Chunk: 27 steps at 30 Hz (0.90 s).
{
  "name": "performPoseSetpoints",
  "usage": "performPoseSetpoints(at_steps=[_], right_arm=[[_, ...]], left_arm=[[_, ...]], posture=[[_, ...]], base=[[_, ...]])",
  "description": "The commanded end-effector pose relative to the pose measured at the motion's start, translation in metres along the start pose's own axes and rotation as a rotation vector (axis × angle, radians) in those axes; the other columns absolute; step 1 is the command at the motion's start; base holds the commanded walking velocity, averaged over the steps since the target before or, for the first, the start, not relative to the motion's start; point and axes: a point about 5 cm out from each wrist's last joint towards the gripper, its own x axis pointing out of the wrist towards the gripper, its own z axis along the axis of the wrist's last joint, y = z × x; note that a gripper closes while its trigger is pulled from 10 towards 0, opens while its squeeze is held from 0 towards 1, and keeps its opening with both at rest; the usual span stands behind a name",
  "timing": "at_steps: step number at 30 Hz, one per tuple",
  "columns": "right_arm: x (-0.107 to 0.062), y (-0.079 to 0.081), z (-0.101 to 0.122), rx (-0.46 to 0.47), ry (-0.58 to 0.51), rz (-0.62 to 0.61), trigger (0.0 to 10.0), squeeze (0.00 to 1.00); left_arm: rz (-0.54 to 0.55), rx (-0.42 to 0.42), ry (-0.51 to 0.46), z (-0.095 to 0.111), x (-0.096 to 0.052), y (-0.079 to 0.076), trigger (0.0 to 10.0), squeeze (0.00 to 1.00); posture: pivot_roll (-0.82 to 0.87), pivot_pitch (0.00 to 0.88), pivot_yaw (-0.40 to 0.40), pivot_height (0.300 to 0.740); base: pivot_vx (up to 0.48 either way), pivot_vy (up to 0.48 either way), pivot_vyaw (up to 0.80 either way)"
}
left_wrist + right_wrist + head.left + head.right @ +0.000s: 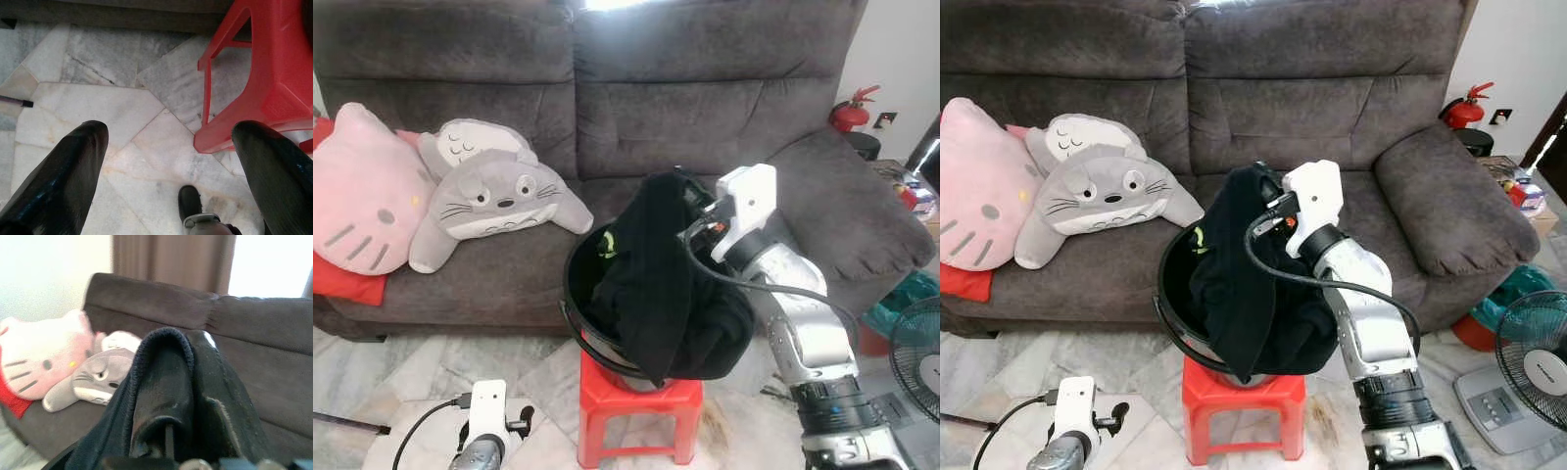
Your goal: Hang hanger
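A black garment (656,284) hangs half out of a black bucket (571,294) that stands on a red stool (636,411) in front of the sofa. My right gripper (672,192) is above the bucket, shut on the garment's top edge, which is raised to a peak. In the right wrist view the cloth (161,382) is pinched between the fingers (205,382), and the right finger's tip shows bare. My left arm (487,431) hangs idle low at the left. Its gripper (171,161) is open above the marble floor, beside a stool leg (208,98).
A grey sofa (705,117) stands behind the stool, with a pink cat cushion (362,196) and a grey plush toy (499,196) on its left seat. A red fire extinguisher (850,113) and a fan (1533,367) are at the right.
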Motion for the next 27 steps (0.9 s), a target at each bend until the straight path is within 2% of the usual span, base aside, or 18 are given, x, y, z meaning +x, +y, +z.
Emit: performPoseSetpoints(at_steps=[1, 7, 17, 27], right_arm=[[-0.004, -0.001, 0.006, 0.0, -0.022, -0.039, 10.0, 0.0], [-0.013, 0.009, 0.006, 0.001, -0.015, -0.076, 10.0, 0.0], [-0.01, 0.019, 0.007, -0.027, -0.019, -0.11, 10.0, 0.0], [-0.012, 0.013, 0.004, -0.039, 0.001, -0.134, 10.0, 0.0]], left_arm=[[0.004, -0.007, 0.022, -0.007, -0.002, 0.003, 10.0, 0.0], [0.002, 0.007, 0.033, -0.01, -0.003, 0.005, 10.0, 0.0], [0.008, 0.006, 0.041, -0.013, -0.005, 0.008, 10.0, 0.0], [0.011, -0.002, 0.047, -0.018, -0.007, 0.006, 10.0, 0.0]], posture=[[-0.15, 0.0, 0.023, 0.716], [-0.15, 0.0, 0.026, 0.716], [-0.13, 0.0, 0.025, 0.716], [-0.11, 0.0, 0.004, 0.716]], base=[[0.0, 0.0, 0.0], [0.0, 0.0, 0.0], [0.0, 0.0, 0.0], [0.0, 0.0, 0.0]])
